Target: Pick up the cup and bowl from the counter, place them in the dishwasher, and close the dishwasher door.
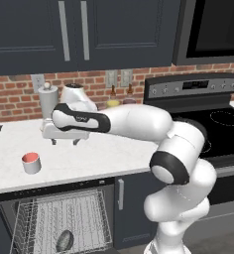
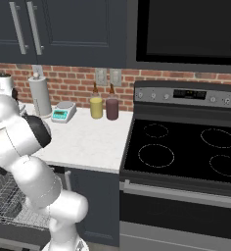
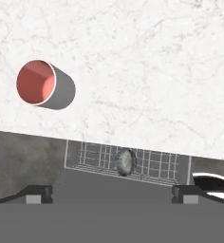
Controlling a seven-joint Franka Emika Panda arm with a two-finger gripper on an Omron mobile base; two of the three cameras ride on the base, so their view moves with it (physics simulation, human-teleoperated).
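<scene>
We see the white two-finger gripper point(image 1: 65, 142) hanging over the white marble-like counter point(image 1: 89, 154), jaws spread wide and holding nothing. One short light-grey cup with a red-pink interior point(image 1: 31, 162) stands upright on the counter, off to the gripper's left and nearer the counter edge, apart from the fingertips point(image 3: 38, 193). One dark-grey speckled bowl point(image 1: 64, 240) lies in the silver wire rack point(image 1: 49, 218) of the open dishwasher point(image 1: 10, 208). Counted at the back wall: one yellow bottle point(image 2: 96, 107), one maroon bottle point(image 2: 112, 108).
</scene>
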